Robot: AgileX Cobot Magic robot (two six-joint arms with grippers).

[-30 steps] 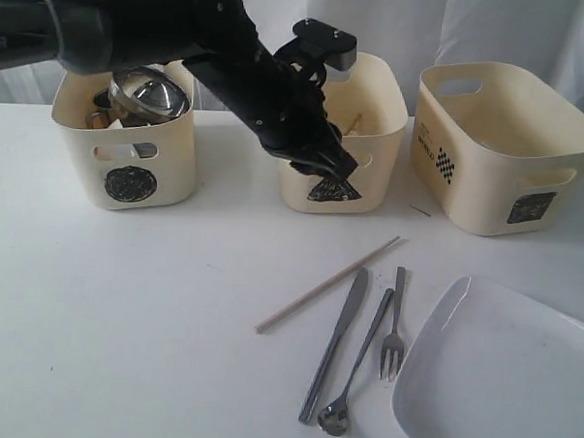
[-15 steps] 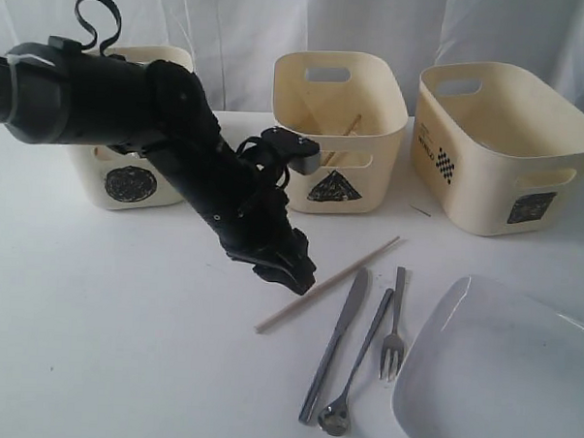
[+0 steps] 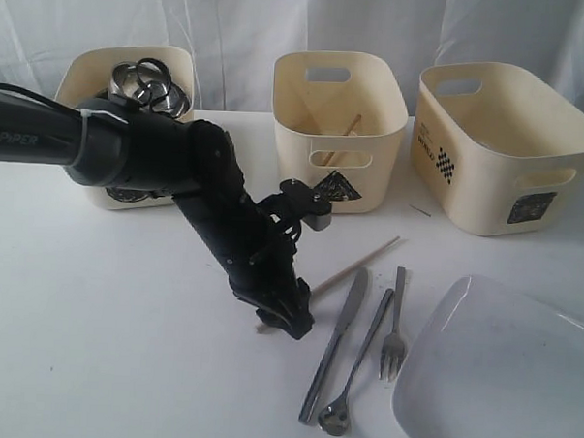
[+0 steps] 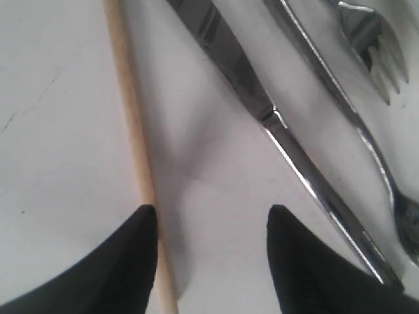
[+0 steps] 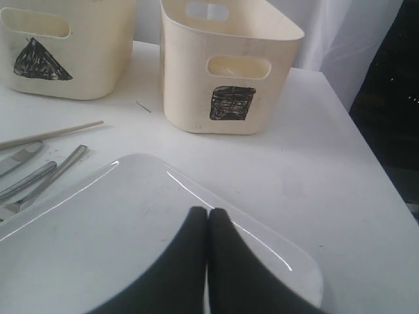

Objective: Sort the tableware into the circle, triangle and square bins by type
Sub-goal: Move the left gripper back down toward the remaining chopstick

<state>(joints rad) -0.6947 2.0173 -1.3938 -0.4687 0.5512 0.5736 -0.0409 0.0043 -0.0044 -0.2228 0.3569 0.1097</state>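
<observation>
The left claw (image 3: 290, 319) stands apart, low over the table (image 3: 111, 357) at the wooden chopstick's (image 3: 360, 263) near-left end. The stick hugs one finger (image 4: 134, 252), off-centre, so closing could roll it free or snag the steel knife (image 4: 243, 77) beside it. The right claw (image 5: 208, 219) is pressed together.

knife (image 3: 335, 342), fork (image 3: 395, 325) and spoon (image 3: 359, 360) are shiny steel, chopstick (image 3: 358, 264) is plain matt wood, plate (image 3: 498, 374) glossy white, bins (image 3: 488, 160) matt cream plastic

table (image 3: 93, 346): white, matte, beneath the left claw (image 3: 292, 324)
curtain (image 3: 242, 23): white, folded, beyond the left claw, behind the table
light: soft, faint shadows
</observation>
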